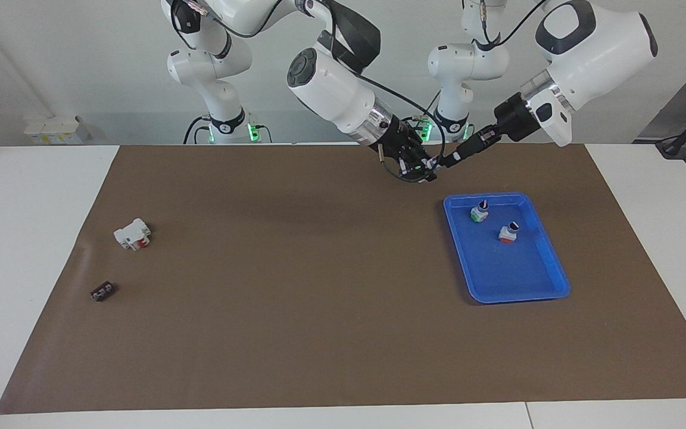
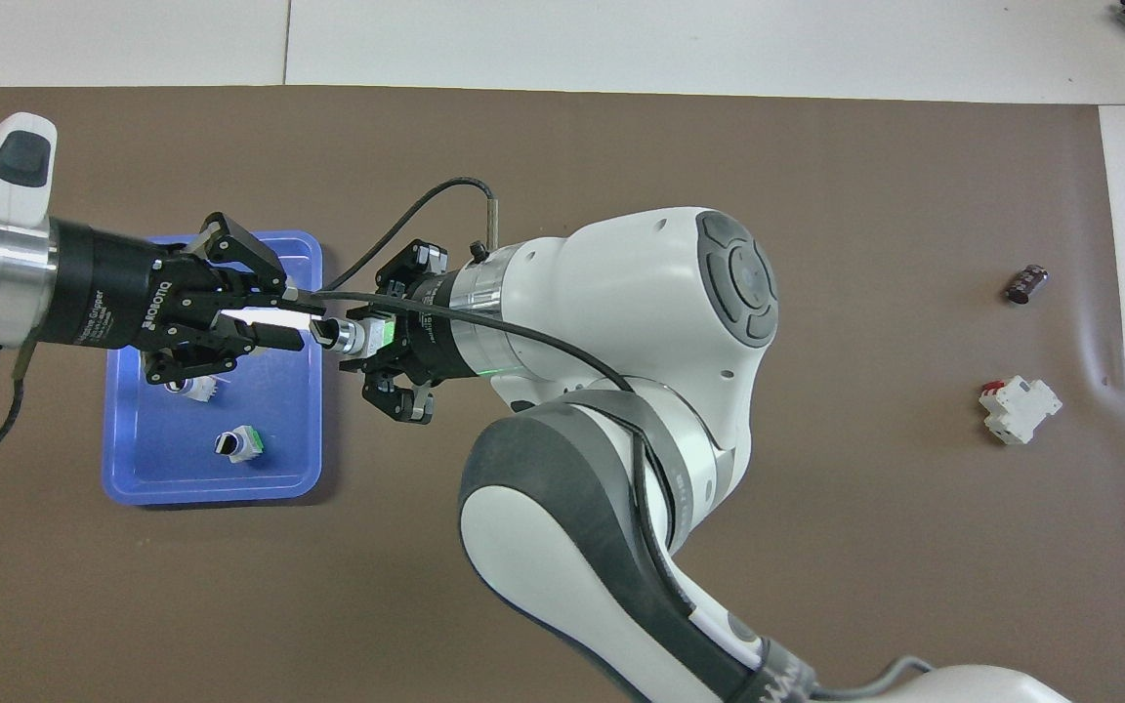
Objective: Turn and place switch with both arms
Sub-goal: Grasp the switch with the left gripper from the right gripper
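My right gripper [image 2: 379, 342] is shut on the switch [image 2: 370, 333], a white-grey block with a green end. It holds the switch in the air over the brown mat, beside the blue tray [image 2: 211, 493], with the silver-and-black knob [image 2: 330, 334] pointing at my left gripper. In the facing view the switch [image 1: 421, 171] sits between the right gripper's fingers. My left gripper [image 2: 304, 325] is over the tray's edge, level with the knob and open. Its fingertips reach the knob's tip, and I cannot tell if they touch it. The left gripper [image 1: 445, 161] also shows in the facing view.
The blue tray [image 1: 521, 296] holds a second green-ended switch [image 1: 479, 213] and a red-ended switch [image 1: 508, 232]. A white block with a red part [image 1: 133, 233] and a small black part [image 1: 103, 291] lie on the mat toward the right arm's end.
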`<act>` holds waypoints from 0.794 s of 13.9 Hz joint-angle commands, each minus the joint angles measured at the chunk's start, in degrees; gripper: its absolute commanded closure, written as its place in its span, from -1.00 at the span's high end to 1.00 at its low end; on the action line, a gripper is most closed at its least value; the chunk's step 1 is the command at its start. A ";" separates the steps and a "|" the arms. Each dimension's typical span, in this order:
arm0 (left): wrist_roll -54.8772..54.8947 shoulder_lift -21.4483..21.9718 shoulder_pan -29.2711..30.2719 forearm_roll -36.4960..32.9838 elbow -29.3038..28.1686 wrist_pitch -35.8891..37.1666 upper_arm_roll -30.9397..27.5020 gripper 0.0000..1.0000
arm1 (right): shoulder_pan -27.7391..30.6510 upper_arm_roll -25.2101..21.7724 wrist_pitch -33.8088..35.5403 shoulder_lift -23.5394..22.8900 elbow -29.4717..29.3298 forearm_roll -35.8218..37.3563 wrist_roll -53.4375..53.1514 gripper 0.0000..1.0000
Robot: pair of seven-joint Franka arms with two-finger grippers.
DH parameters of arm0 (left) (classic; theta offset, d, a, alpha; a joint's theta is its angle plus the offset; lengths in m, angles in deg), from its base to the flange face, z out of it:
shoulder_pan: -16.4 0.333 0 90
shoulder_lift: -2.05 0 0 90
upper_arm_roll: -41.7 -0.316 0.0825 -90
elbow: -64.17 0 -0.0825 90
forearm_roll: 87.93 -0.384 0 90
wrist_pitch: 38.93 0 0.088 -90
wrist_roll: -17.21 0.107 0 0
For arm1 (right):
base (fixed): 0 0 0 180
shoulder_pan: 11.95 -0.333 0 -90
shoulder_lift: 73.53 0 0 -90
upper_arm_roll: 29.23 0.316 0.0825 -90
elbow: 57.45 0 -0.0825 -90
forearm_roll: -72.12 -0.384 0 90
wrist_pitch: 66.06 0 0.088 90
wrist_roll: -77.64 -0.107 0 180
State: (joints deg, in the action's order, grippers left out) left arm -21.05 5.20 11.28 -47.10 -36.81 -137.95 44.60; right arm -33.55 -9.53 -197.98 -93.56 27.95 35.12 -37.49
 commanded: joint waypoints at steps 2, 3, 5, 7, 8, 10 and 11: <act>-0.33 1.43 -2.26 1.09 -2.56 -1.52 -0.61 -0.51 | 0.33 0.43 -1.15 0.52 0.47 -1.32 -0.01 -1.00; -0.33 1.60 -2.26 1.09 -2.74 -1.87 -0.61 -0.51 | 0.33 0.43 -1.15 0.52 0.47 -1.41 -0.01 -1.00; -0.33 1.78 -2.09 1.09 -3.26 -1.70 -0.70 -0.62 | 0.33 0.43 -1.15 0.52 0.47 -1.41 -0.01 -1.00; -0.42 1.69 -1.47 1.26 -2.92 -1.52 -0.79 -1.00 | 0.33 0.35 -1.15 0.52 0.47 -1.41 -0.01 -1.00; -0.24 1.69 -1.56 1.26 -2.91 -1.70 -0.87 -1.00 | 0.33 0.43 -1.24 0.52 0.47 -1.41 -0.01 -1.00; 0.63 1.69 -1.73 1.00 -2.91 -1.79 -0.87 -1.00 | 0.33 0.43 -1.41 0.52 0.47 -1.41 -0.01 -1.00; 3.86 1.69 -1.91 0.65 -2.74 -1.61 -0.87 -1.00 | 0.33 0.43 -1.41 0.43 0.47 -1.41 -0.01 -1.00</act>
State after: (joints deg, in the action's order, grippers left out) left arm -20.22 5.33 10.04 -46.71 -37.62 -138.37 44.19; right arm -33.51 -9.53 -198.05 -93.57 28.01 35.10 -37.49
